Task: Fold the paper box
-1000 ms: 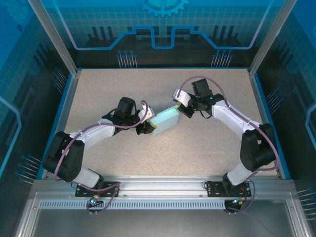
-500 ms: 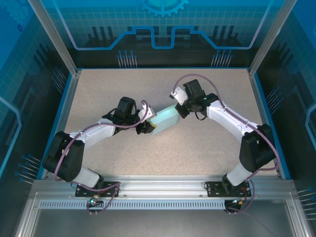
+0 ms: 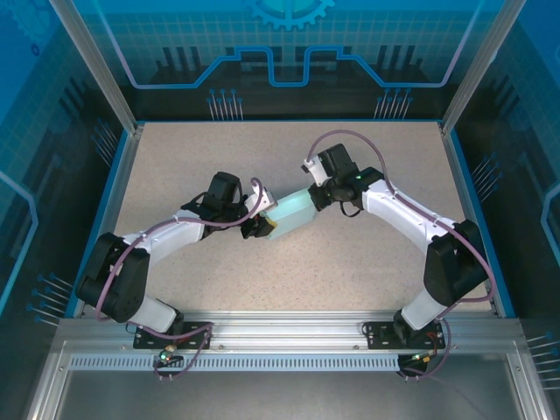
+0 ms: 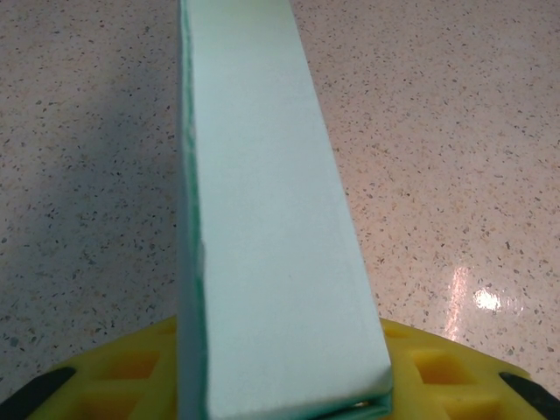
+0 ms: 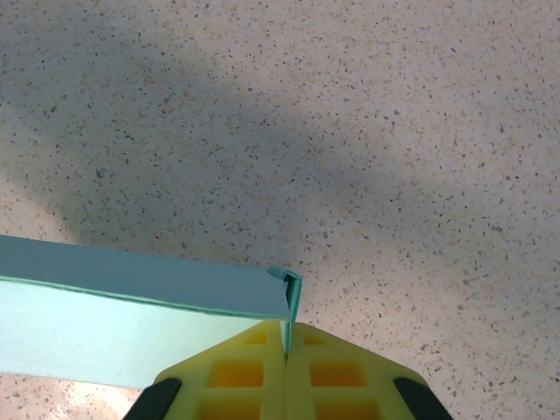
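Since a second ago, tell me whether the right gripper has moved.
Yes. In the top view the right gripper has mainly turned in place, at the end of the paper box.

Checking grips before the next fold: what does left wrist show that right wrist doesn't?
Left wrist: the box seen lengthwise, a long narrow face running away from the camera, its near end held in the left gripper; a glare spot on the table. Right wrist: the box's corner, its thin edge pinched in the shut right gripper. Both: pale box, speckled table, yellow fingers.
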You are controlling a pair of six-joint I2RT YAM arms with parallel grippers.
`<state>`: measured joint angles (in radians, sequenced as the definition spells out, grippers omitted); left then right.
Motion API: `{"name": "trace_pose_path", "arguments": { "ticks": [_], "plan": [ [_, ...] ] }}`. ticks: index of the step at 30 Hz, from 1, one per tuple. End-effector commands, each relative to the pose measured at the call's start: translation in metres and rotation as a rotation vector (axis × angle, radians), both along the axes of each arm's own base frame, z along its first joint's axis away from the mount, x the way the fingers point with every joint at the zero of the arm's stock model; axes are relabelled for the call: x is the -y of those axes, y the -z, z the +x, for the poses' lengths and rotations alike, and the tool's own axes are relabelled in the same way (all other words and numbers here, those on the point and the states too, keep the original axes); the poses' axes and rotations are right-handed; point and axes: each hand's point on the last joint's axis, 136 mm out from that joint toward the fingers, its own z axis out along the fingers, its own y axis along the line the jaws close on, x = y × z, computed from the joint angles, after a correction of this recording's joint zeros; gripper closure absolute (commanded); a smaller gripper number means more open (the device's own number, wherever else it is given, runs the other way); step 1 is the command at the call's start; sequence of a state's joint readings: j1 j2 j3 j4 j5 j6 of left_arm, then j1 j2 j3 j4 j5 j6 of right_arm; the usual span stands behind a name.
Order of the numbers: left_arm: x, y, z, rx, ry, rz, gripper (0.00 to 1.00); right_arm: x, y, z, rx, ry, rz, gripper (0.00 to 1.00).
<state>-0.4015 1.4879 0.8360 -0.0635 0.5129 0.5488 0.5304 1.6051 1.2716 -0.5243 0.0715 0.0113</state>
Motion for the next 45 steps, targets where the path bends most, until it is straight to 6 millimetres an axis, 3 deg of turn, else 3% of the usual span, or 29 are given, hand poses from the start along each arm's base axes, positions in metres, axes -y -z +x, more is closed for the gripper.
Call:
{"name": "trace_pose_path", "arguments": {
  "ticks": [1, 16, 45],
  "plan": [
    [-0.004, -0.015, 0.016, 0.043, -0.064, -0.010, 0.72, -0.007, 0.001, -0.020, -0.076, 0.002, 0.018, 0.96],
    [-0.004, -0.010, 0.018, 0.028, -0.071, -0.001, 0.72, -0.010, 0.010, -0.022, -0.124, 0.032, 0.034, 0.96],
    [-0.008, 0.011, 0.023, -0.005, -0.081, 0.077, 0.72, 0.001, 0.061, -0.035, -0.084, 0.057, 0.005, 0.97]
  ]
}}
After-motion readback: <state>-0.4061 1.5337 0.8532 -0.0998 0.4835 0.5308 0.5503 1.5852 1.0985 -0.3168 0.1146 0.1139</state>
